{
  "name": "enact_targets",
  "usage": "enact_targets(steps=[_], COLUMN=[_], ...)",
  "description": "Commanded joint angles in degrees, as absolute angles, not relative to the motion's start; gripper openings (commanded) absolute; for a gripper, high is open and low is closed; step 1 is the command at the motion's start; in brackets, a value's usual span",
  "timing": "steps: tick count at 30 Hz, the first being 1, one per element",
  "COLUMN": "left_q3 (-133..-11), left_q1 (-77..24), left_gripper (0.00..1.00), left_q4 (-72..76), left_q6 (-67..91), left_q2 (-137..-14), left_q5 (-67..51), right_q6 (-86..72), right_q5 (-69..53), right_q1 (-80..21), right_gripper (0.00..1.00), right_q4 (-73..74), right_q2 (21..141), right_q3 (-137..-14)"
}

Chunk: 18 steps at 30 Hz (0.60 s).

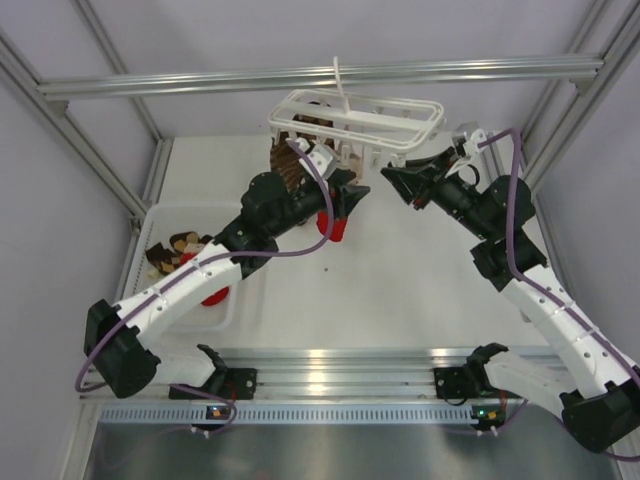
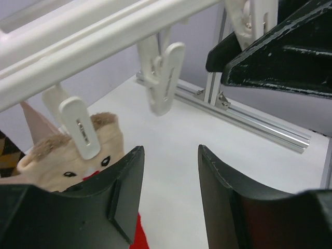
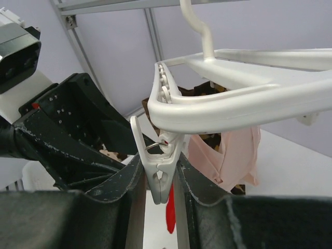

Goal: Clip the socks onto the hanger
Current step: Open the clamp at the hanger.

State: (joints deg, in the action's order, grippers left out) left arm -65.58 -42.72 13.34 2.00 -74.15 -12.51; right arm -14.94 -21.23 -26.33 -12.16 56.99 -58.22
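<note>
The white hanger [image 1: 355,118] hangs from the top rail, its frame also in the right wrist view [image 3: 233,101]. My right gripper [image 3: 161,171] is shut on one of its dangling clips [image 3: 162,176]; it also shows in the top view [image 1: 395,180]. My left gripper [image 2: 169,155] is open just left of it [image 1: 345,198]. A red sock [image 1: 335,226] hangs under the left fingers and behind the clip [image 3: 170,218]; what holds it is hidden. A brown striped sock [image 1: 290,160], a pale pink sock [image 3: 228,150] and a beige face sock [image 2: 57,155] hang clipped.
A white tray [image 1: 160,215] at the left holds more socks [image 1: 175,250], one of them red [image 1: 213,296]. A free clip [image 2: 163,78] hangs ahead of the left fingers. Aluminium rails frame the cell [image 1: 300,78]. The right arm's fingers [image 2: 280,57] sit close to the left gripper.
</note>
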Motion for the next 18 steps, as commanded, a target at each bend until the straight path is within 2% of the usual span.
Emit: enact_targets(steps=[1,7,18], left_q3=[-67.3,-67.7,-69.4], left_q1=[-44.6,-46.8,-47.8], left_gripper=[0.51,0.58,0.52], left_q4=[24.8,31.0,35.8], left_q6=[0.5,-1.8,-5.1], left_q2=[-75.3,-78.9,-82.6], left_q5=[-10.7,-7.0,-6.0], right_q6=[-14.0,-14.3,-15.0], right_q5=[-21.4,-21.3,-20.9], right_q1=[-25.6,-25.6,-25.6], right_gripper=[0.07,0.05,0.05], right_q4=[-13.4,-13.3,-12.5], right_q2=[55.6,55.6,54.7], right_q3=[-61.2,-61.6,-61.5])
